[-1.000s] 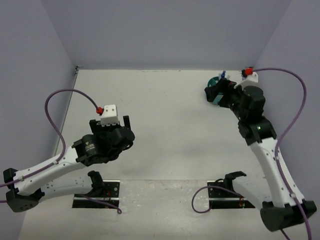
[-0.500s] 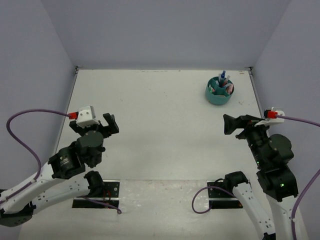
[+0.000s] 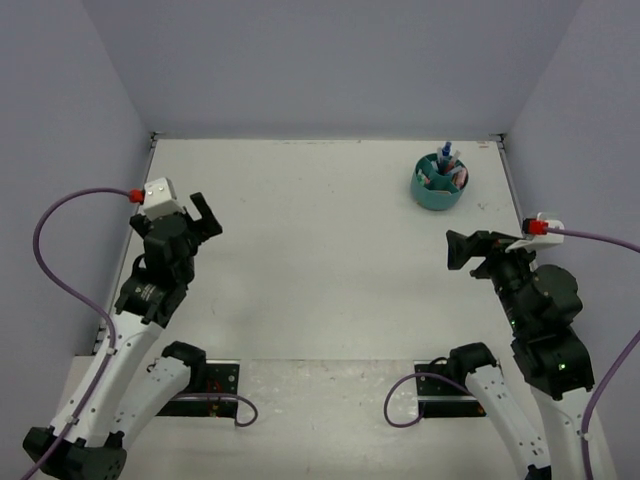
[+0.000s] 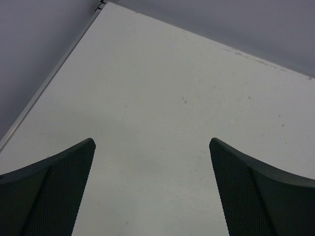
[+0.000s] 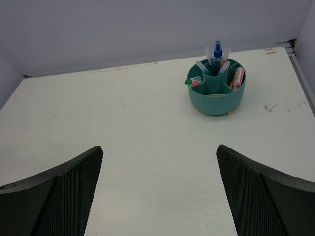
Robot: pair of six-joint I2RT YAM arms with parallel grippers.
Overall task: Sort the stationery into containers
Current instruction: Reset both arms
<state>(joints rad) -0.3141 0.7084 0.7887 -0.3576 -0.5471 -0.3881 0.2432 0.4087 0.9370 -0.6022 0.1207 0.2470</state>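
Looking down from the top view, I see the teal organizer standing upright in the upper right of the frame, near the far right corner of the white surface; the stationery sits inside it, and I see no loose item on the surface in any view.

In the right wrist view the organizer is in the upper right of the frame, well apart from my fingers; a blue-capped bottle stands up out of the centre well among a few thin pens; a pink highlighter leans in the compartment on the right; two capped markers, one green and one reddish pink, poke out of the compartment on the left; I cannot tell what lies deeper in the other compartments.

The right end effector hangs at the right middle of the top view, pointing toward frame left, jaws spread wide and holding nothing; the left end effector hangs at the left middle, above the surface near its left edge, jaws likewise spread wide with only bare surface between the fingers in the left wrist view.
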